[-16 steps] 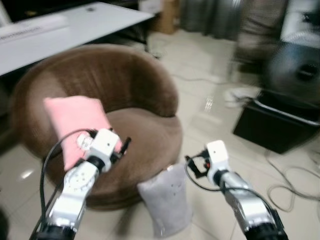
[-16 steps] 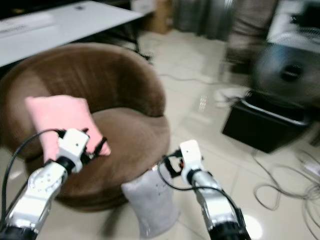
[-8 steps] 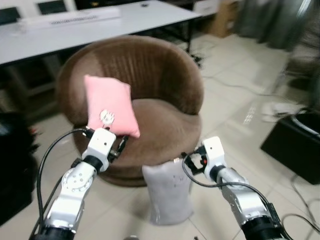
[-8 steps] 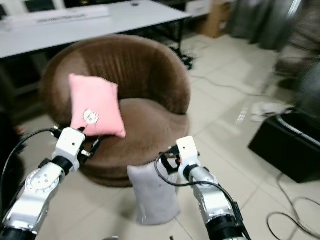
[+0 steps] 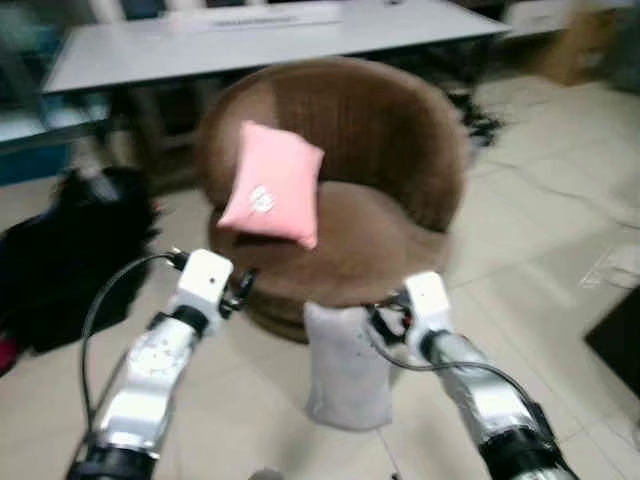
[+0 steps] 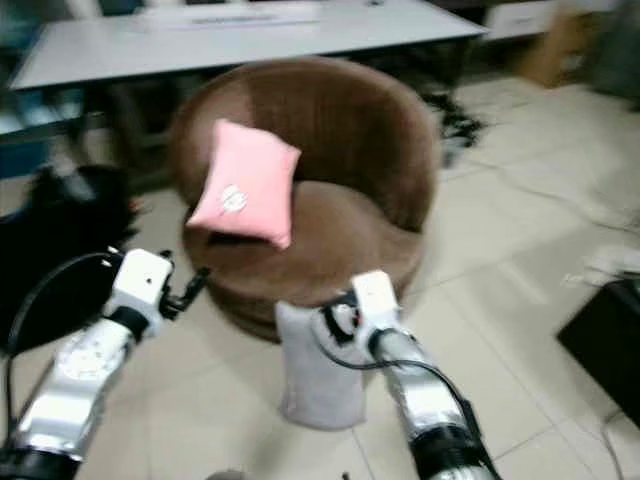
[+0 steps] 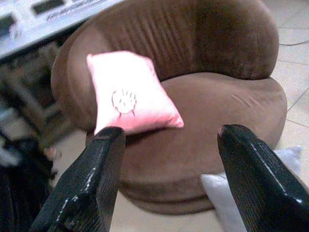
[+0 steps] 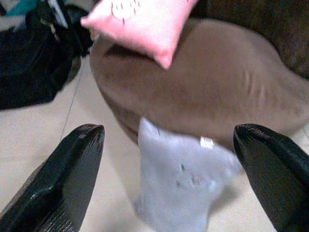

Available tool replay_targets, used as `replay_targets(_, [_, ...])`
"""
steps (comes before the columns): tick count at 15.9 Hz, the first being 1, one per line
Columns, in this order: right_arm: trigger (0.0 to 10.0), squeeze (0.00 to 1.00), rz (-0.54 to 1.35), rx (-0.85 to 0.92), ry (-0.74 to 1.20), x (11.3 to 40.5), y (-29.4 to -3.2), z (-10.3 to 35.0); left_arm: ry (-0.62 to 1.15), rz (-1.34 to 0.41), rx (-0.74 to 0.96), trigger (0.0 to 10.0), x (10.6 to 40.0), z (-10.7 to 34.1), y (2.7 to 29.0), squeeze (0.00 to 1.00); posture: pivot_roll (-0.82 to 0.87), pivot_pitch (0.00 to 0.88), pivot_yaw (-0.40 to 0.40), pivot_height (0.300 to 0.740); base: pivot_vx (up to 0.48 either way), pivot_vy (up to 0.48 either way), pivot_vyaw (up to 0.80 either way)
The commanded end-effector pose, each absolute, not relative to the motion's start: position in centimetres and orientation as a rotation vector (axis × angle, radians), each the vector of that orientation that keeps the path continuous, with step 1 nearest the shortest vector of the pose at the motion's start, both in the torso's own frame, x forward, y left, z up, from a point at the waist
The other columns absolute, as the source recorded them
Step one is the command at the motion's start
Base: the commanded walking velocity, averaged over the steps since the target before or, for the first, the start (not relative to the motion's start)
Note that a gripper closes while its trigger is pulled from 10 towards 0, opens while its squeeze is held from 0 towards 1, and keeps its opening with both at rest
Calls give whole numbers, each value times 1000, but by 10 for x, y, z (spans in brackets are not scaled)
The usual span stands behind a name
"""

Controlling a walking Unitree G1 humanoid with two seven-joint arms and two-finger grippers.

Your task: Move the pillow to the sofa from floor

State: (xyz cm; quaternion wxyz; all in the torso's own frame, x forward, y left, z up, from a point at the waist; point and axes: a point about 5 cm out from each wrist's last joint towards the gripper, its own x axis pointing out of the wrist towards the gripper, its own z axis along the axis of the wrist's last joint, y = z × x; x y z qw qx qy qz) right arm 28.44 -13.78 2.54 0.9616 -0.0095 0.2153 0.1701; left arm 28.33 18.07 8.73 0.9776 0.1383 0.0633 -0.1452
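Clearly the round brown sofa (image 5: pixel 350 180) already carries a pink cushion (image 5: pixel 272 183) propped on its backrest. The grey pillow (image 6: pixel 320 365) stands upright on the floor (image 6: pixel 220 400), leaning on the sofa's base: soft, pale, slightly slumped. Both the left end effector (image 7: pixel 166 179) and right end effector (image 8: pixel 169 183) hover spread wide, ungrasping, above it.

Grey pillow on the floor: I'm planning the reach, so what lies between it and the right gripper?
Nothing: the right wrist view shows the grey pillow straight ahead of the open right gripper.
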Motion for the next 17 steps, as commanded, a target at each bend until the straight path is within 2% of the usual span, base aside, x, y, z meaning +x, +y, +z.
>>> replay_targets(1, [10000, 0, 337, 10, 416, 288, -133, 29, 136, -263, 285, 10000, 288, 91, 190, 0, 103, 0, 52, 740, 0, 480, 800])
replay_targets(4, [10000, 0, 304, 29, 424, 288, -134, 27, 134, -263, 307, 10000, 288, 91, 190, 0, 97, 0, 59, 740, 0, 480, 417])
replay_targets(7, [10000, 0, 130, 61, 514, 294, -151, 17, 179, -288, 342, 10000, 284, 82, 189, 0, 95, 0, 60, 740, 0, 0, 0])
replay_targets(10, [10000, 0, 3, -42, 638, 295, -168, 1, 197, -305, 339, 10000, 284, 76, 190, 0, 75, 0, 65, 740, 0, 0, 0])
replay_targets(11, [10000, 0, 74, -205, 658, 298, -165, -2, 207, -341, 345, 10000, 284, 73, 185, 0, 68, 0, 58, 740, 0, 0, 0])
replay_targets(12, [10000, 0, 96, -243, 657, 299, -164, -2, 207, -350, 345, 10000, 285, 72, 183, 0, 68, 0, 58, 740, 0, 0, 0])
replay_targets(13, [10000, 0, 152, -362, 669, 299, -160, -4, 211, -379, 352, 10000, 283, 70, 179, 0, 67, 0, 53, 740, 0, 0, 0])
replay_targets(16, [10000, 0, 393, -796, 612, 294, -142, -11, 230, -422, 359, 10000, 277, 62, 170, 0, 69, 0, 44, 740, 0, 0, 0])
replay_targets(17, [10000, 0, 445, -882, 594, 292, -140, -13, 233, -427, 362, 10000, 277, 61, 170, 0, 69, 0, 44, 740, 0, 0, 0])
